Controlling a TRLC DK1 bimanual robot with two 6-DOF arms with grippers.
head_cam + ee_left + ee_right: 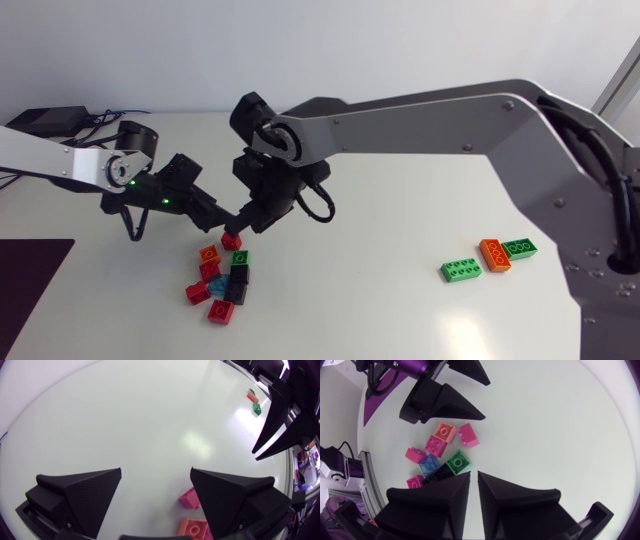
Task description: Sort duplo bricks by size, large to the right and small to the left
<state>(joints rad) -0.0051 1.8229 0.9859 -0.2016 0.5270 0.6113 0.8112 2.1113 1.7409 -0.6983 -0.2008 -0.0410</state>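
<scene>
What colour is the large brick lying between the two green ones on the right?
Orange. The middle brick shows best in the head view.

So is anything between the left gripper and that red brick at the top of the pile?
Nothing visible. The red brick lies right beside one finger of the open left gripper. The right gripper hangs close by, but not between them.

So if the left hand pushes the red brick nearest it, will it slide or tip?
Probably slides: the red brick looks squat and sits flat on the smooth table. Likely rigid and light, being small moulded plastic. It may bump the pile beside it.
</scene>
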